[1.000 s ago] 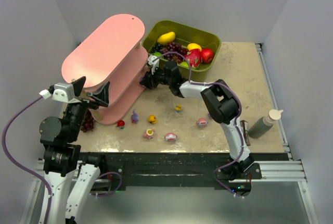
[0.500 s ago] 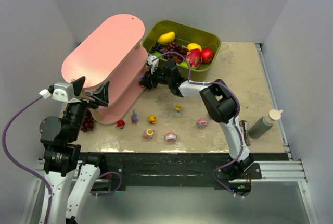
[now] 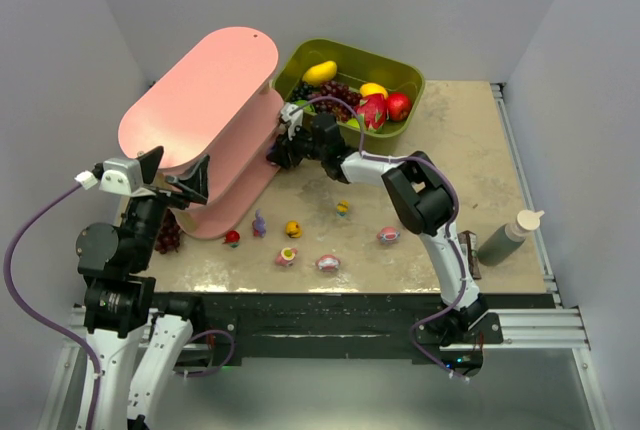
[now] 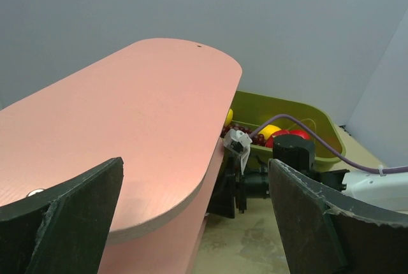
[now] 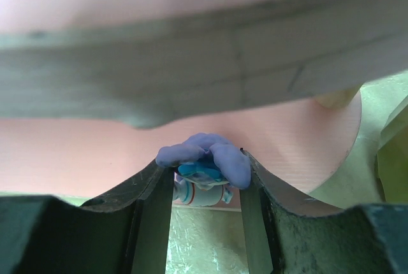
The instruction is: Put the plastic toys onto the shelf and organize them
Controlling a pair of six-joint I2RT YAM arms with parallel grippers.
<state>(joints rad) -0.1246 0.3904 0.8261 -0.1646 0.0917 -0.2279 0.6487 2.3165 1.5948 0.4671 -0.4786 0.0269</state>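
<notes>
Right gripper part-closed on purple-blue figurine, held at edge of pink shelf below top board, not yet released; left gripper fully open, empty, by shelf's near end; I count seven figurines on table; none seen shelved.

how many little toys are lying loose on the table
7: red toy, purple toy and yellow toy beside the shelf; tiny yellow toy and pink toy further right; pink-yellow toy and pink-white toy frontmost. More may hide behind it.

Olive fruit bin, squeeze bottle
</notes>
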